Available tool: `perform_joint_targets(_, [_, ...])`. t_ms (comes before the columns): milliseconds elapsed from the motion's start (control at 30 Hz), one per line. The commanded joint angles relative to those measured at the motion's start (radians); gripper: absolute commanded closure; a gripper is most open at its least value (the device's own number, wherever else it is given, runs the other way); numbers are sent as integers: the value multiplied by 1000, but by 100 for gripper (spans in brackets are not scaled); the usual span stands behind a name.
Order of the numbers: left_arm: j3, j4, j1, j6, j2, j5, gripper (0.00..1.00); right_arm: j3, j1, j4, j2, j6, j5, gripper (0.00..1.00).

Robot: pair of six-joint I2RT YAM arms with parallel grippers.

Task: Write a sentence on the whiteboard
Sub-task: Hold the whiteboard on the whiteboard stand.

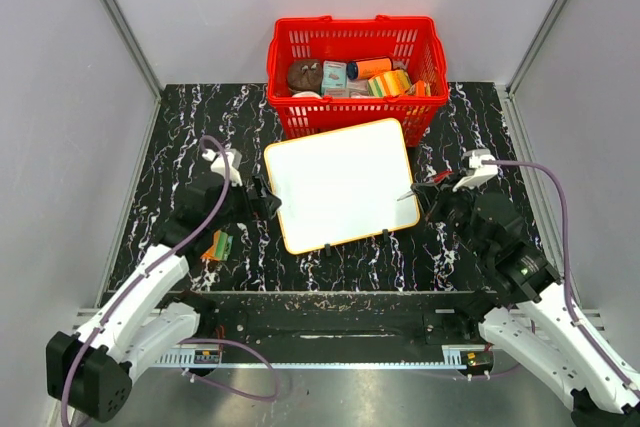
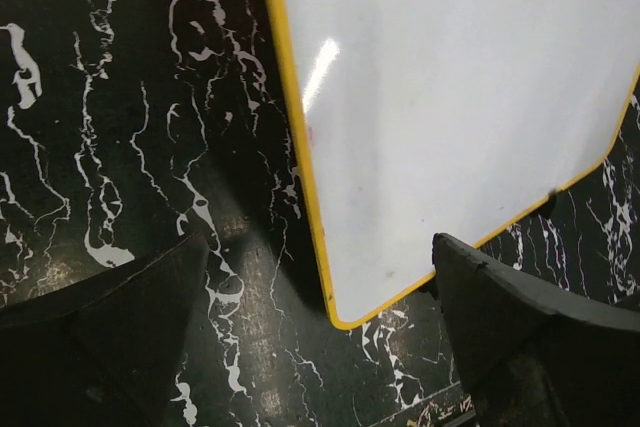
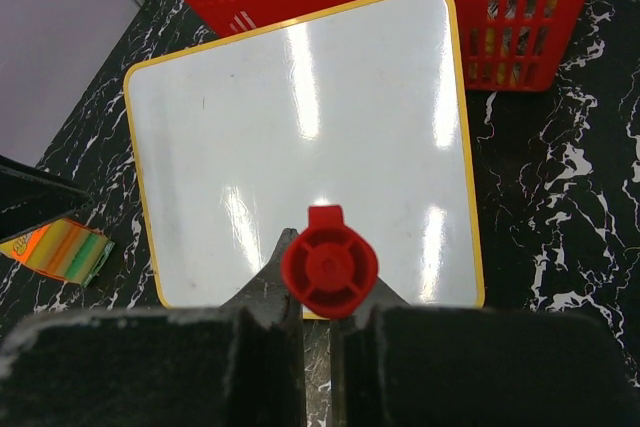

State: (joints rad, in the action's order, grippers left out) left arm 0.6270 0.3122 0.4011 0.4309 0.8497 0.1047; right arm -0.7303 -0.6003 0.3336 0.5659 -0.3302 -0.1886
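Observation:
The whiteboard point(image 1: 340, 185) point(image 2: 450, 97) point(image 3: 300, 147) lies flat on the black marbled table, yellow-rimmed and tilted a little. No sentence shows on it; its white face is bare. My left gripper point(image 1: 262, 197) point(image 2: 320, 277) is open above the board's left edge. My right gripper point(image 1: 432, 197) point(image 3: 318, 319) is shut on a red marker point(image 1: 430, 183) point(image 3: 329, 267). The marker's round red end faces the right wrist camera. Its tip points at the board's right edge near the lower corner.
A red basket point(image 1: 350, 117) point(image 3: 520, 27) full of small items stands right behind the board. An orange-green packet point(image 1: 218, 245) point(image 3: 60, 252) lies on the table by the left arm. Grey walls close in the table at the left, right and back.

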Motion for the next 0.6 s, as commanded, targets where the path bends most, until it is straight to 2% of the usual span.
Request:
perform_joint_targets(0, [-32,-87,-54,60,-32,9,1,-1,-6,-64,22,-19,15,100])
perform_joint_targets(100, [-62,-119,-105,78,-38,26,1,-9,-4,-82,40,-43,14,100])
perform_joint_targets(333, [-183,-346,-220,131,-8,245,1,-38,-4,-137,107,-35,78,100])
perform_joint_targets(433, [-207,-485,-229,140,14,326,1,-37,-6,-178,144,-44,119,100])
perform_joint_targets(567, [-214,-574,-239,150,35,371,1,-29,-6,-254,198,-43,187,100])
